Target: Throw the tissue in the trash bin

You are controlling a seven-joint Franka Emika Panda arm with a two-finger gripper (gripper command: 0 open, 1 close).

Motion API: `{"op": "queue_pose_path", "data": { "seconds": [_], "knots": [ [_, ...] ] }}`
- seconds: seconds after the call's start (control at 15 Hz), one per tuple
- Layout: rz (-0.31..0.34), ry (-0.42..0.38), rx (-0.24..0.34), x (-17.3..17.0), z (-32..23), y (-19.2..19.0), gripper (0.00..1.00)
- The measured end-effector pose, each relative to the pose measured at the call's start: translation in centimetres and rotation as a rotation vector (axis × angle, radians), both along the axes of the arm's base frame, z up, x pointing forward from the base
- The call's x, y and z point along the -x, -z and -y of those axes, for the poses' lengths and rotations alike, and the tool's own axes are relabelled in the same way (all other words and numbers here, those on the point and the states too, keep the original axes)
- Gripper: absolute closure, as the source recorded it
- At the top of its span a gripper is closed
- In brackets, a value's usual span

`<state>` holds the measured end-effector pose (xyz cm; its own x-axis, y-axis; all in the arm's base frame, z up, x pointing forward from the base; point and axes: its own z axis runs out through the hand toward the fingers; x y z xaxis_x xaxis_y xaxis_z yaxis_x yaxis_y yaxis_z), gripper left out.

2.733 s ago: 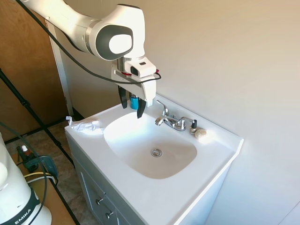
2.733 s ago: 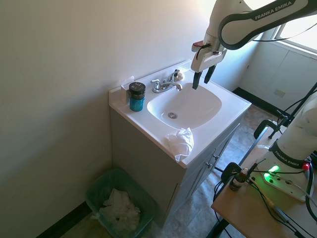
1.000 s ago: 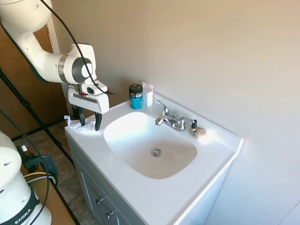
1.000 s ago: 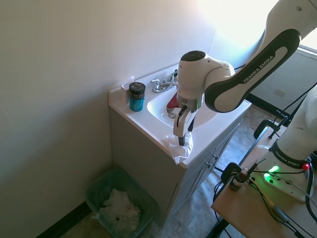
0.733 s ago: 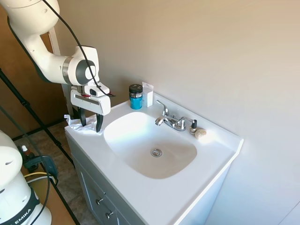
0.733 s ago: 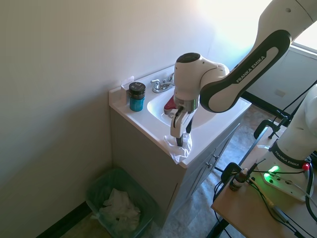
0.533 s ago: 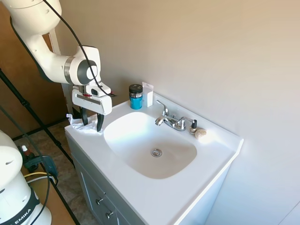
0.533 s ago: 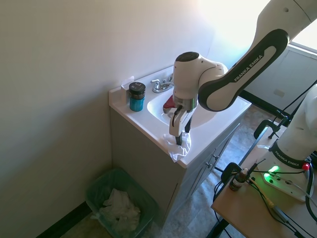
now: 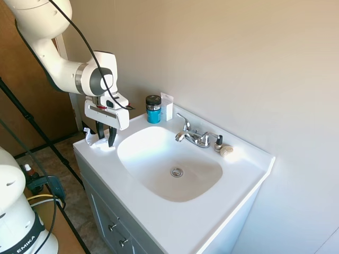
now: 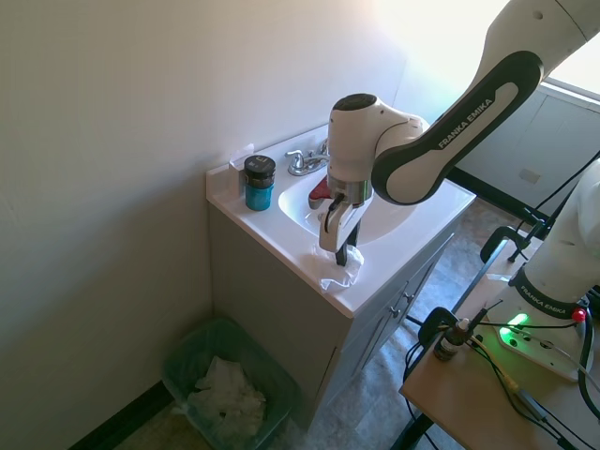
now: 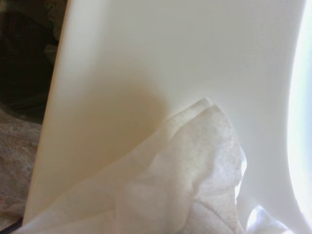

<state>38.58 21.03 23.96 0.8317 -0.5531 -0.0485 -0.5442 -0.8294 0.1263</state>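
Early in the task, by the look of it. Lies crumpled on the front corner of the white vanity top (image 9: 175, 225), next to the sink basin (image 9: 159, 159): the tissue (image 9: 97, 144), touching the counter and not lifted clear. Stands straight down into it, tips buried in the paper: the gripper (image 9: 106, 143). Reads from the opposite side as the same arrangement, gripper (image 10: 341, 258) planted in the tissue (image 10: 339, 275) near the counter's front edge.

Cannot tell whether the claw has clamped on the wad or only straddles it; too much paper bunched around the tips in both outside views.

Left to do, judging from this: secure the grasp if not made, lift, carry out past the counter edge, and release over the trash bin (image 10: 180, 361) on the floor beside the cabinet, down against the wall. Already holds some crumpled white paper, that bin.

Untouched at the back of the counter: a blue jar with a black lid (image 9: 153, 109), a white upright card (image 9: 167, 107), the chrome faucet (image 9: 193, 136) and a small beige lump (image 9: 226, 151).

Out of frame in the first outside view: the bin. Shows only close, soft-focus tissue (image 11: 195, 161) on the white counter in the wrist view, with dark, unreadable floor beyond the edge.
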Motion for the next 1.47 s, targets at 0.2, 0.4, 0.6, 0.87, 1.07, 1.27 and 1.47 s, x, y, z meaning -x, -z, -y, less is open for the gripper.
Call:
{"op": "queue_pose_path", "data": {
  "seconds": [0.2, 0.4, 0.6, 0.87, 1.07, 1.27, 1.47],
  "knots": [
    [0.015, -0.005, -0.001, -0.7, -0.9, -1.5, 1.0],
    [0.048, -0.016, 0.017, -1.6, -4.1, -4.5, 1.0],
    [0.103, -0.049, 0.052, -2.2, -9.7, -8.0, 1.0],
    [0.099, -0.095, 0.096, -4.7, -16.8, -5.9, 1.0],
    [0.062, -0.109, 0.11, -6.9, -20.7, -1.5, 1.0],
    [0.035, -0.126, 0.119, -7.5, -23.3, 2.2, 0.0],
    [0.022, -0.115, 0.14, -8.2, -23.4, 3.9, 0.0]
  ]
}}
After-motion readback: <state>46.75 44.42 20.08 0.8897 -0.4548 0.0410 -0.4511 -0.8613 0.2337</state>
